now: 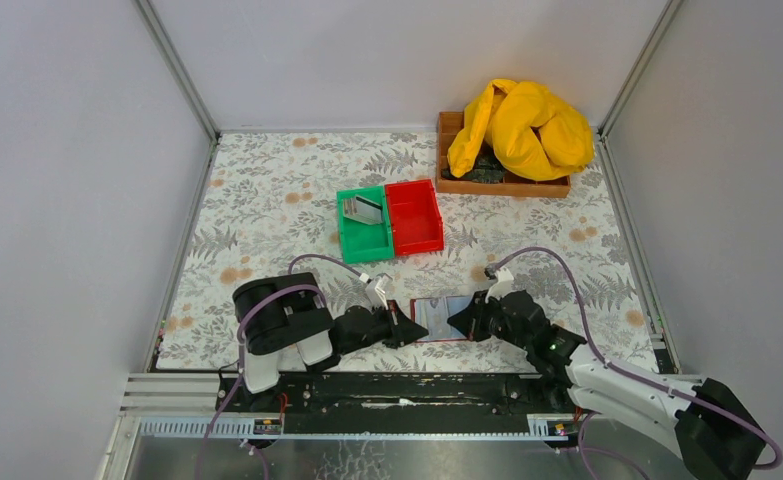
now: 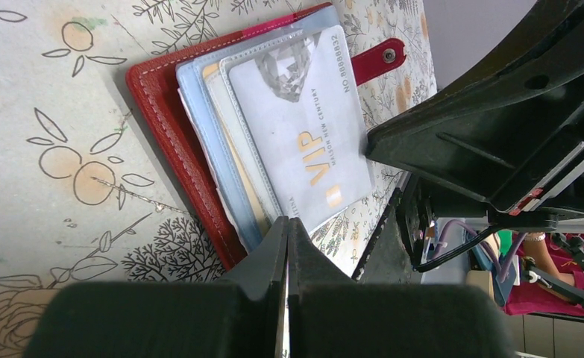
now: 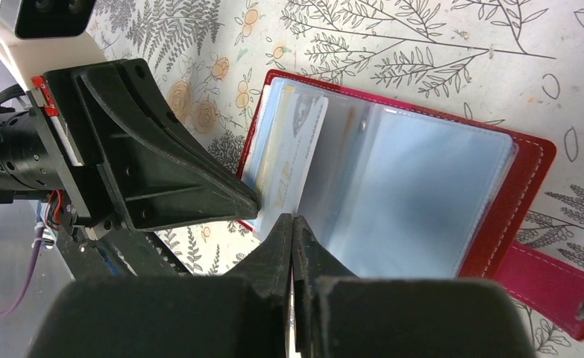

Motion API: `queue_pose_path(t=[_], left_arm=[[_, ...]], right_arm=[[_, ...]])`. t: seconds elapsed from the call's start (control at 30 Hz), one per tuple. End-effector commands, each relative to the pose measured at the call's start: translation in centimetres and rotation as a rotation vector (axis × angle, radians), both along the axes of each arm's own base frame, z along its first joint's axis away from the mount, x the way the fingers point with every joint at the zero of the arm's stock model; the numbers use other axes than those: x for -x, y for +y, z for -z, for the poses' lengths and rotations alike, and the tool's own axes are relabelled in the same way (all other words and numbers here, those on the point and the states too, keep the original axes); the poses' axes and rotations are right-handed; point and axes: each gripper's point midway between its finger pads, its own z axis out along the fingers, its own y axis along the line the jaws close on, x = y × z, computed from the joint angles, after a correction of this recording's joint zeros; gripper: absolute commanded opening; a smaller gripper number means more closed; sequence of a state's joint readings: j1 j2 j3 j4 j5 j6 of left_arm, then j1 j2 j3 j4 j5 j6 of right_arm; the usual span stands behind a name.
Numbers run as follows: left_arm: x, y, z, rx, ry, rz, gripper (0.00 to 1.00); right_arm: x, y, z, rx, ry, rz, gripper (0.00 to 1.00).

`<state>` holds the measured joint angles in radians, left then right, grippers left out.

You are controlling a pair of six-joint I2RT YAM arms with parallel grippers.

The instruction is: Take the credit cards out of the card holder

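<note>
The card holder (image 1: 437,318) lies open and flat near the table's front edge, red cover (image 2: 162,97) down and clear grey-blue sleeves (image 3: 415,194) up. Several credit cards are fanned in its left half, a white-grey VIP card (image 2: 303,112) on top. My left gripper (image 2: 287,221) is shut, with its tips resting on the holder's near-left edge and nothing visible between them. My right gripper (image 3: 292,218) comes in from the right. It is shut at the free edge of the VIP card (image 3: 300,142), apparently pinching it. Another card (image 1: 367,210) lies in the green bin (image 1: 352,240).
A red bin (image 1: 414,215) joins the green bin, behind the holder at mid-table. A wooden tray (image 1: 507,185) with a yellow cloth (image 1: 522,130) stands at the back right. Metal frame posts and grey walls close in the floral table on both sides.
</note>
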<state>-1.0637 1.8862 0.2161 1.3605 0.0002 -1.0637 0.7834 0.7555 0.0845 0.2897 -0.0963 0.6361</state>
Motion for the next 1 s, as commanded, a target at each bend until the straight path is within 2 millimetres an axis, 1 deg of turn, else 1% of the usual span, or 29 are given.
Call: queue_pose_path(t=[0.0,0.2,0.43,0.5,0.6,0.73,0.97], left_arm=[[0.8,2.1,3.4,-0.116,0.052,0.001,0.00],[0.9,2.0,3.2,-0.099,0.050,0.011,0.00],[0.9,2.0,3.0,-0.089,0.047,0.016,0.00],[1.0,1.8,2.5,-0.080,0.030,0.028,0.00],[1.2,1.2,1.2,-0.054,-0.009,0.067,0.00],[1.2,0.3,-0.1,-0.057,-0.044,0.117,0.10],[0.3,-0.4,-2.0,-0.094,-0.113,0.130,0.15]], right_arm=[[-0.8,-0.6,-1.0,0.003,-0.046,0.035,0.00],[-1.6,-2.7,-1.5,0.049,-0.073,0.119,0.00],[-2.3,-4.2,-2.4,0.052,-0.099,0.207,0.00],[-2.5,-4.5,-2.9,0.044,-0.113,0.227,0.00],[-2.6,-4.7,-3.8,0.028,-0.139,0.240,0.00],[-2.6,-5.3,-4.5,0.029,-0.152,0.264,0.00],[-2.6,-6.0,-6.6,-0.009,-0.205,0.290,0.00]])
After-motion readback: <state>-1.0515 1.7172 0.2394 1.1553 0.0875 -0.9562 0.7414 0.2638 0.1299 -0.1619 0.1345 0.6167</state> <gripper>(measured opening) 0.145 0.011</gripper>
